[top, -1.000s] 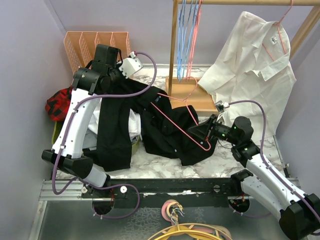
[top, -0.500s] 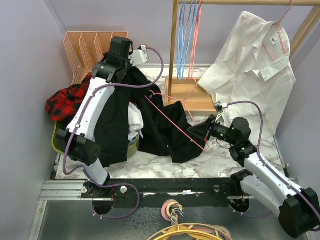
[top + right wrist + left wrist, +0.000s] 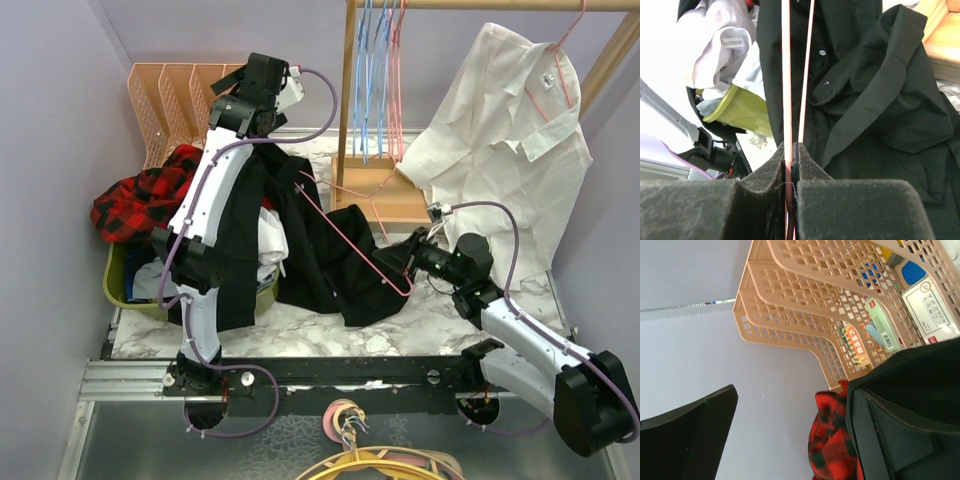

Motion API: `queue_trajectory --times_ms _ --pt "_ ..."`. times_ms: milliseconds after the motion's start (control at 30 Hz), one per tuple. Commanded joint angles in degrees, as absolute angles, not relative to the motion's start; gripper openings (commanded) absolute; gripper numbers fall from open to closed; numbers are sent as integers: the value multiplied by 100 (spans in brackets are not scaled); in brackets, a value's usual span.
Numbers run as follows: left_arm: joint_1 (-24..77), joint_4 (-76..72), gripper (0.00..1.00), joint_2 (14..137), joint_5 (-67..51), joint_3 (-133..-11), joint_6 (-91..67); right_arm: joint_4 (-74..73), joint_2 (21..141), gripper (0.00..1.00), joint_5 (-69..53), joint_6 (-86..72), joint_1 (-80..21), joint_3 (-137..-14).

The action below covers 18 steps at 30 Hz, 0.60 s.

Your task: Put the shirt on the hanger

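Observation:
The black shirt (image 3: 330, 260) hangs from my raised left gripper (image 3: 266, 128) and spreads down onto the marble table. In the left wrist view its cloth (image 3: 925, 370) drapes over the right finger, while the left finger (image 3: 690, 435) stands far apart; the left gripper (image 3: 790, 395) is open. The pink-red wire hanger (image 3: 350, 235) lies slanted across the shirt's front. My right gripper (image 3: 402, 264) is shut on the hanger's lower corner. The right wrist view shows the wire (image 3: 786, 75) pinched between the pads of the right gripper (image 3: 791, 150), with the shirt's collar and buttons (image 3: 880, 90) behind.
A red-and-black plaid garment (image 3: 135, 195) and a white garment (image 3: 270, 245) lie in and over a yellow-green bin (image 3: 125, 285) at left. A peach file rack (image 3: 175, 90) stands at the back. A wooden rail holds blue hangers (image 3: 372, 70) and a white shirt (image 3: 510, 120).
My left arm has swung back, drawing the shirt's upper part with it. My right gripper has kept its hold on the hanger, shifting slightly.

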<state>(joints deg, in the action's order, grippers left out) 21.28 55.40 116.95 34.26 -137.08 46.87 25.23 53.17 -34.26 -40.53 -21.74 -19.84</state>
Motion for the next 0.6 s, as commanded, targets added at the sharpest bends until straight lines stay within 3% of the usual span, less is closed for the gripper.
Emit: queue_trajectory --times_ms 0,133,267,367,467,567 --pt "2388 6683 98 10872 3309 -13942 3919 3289 5662 1 -3216 -4109 -2170 -1932" --pt "2461 7163 99 10571 2756 -13536 3469 3443 5892 1 -3202 -4102 -2170 -1918" --pt "2321 5544 99 9923 3681 -11699 3899 3659 5990 1 -3195 -4141 -2177 -1899" --pt "2320 5057 99 9756 3832 -11068 4273 3913 6109 1 -3267 -4215 -2177 -1898" --pt "2319 5523 99 9978 3484 -11681 3976 4036 6222 1 -3290 -4261 -2184 -1931" --pt "2418 6684 99 10635 2600 -13447 3349 4056 6248 1 -3253 -4259 -2188 -1940"
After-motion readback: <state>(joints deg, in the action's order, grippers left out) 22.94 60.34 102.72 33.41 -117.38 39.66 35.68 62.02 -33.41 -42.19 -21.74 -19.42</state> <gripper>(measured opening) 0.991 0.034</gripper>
